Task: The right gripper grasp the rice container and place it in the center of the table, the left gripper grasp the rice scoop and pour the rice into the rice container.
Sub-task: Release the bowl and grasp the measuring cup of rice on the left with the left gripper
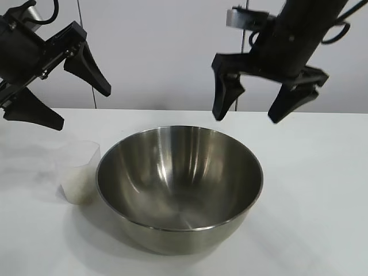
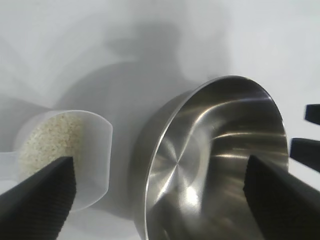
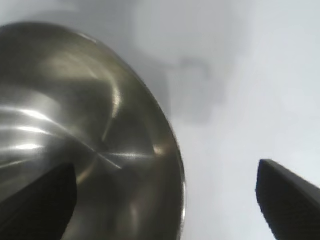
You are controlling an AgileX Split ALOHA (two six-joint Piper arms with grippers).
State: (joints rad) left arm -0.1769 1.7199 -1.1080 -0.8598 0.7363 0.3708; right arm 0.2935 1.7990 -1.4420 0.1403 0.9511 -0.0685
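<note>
Above mid-tabletop (image 1: 322, 190) both my pincers hung wide open, empty; the light, rice-filled rice scoop (image 1: 79, 172) wanted a gentle sidewall grip.

My rice container (image 1: 179, 187) is shiny brushed steel; the rice scoop (image 1: 79, 171) frosted translucent plastic; my fingers (image 2: 37, 202) matt black, ribbed; the table (image 1: 322, 190) matt white.

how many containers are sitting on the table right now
2. The steel rice container sits mid-table, empty. The translucent rice scoop, holding rice, stands beside it on the left arm's side. Nothing else shows in any view.
</note>
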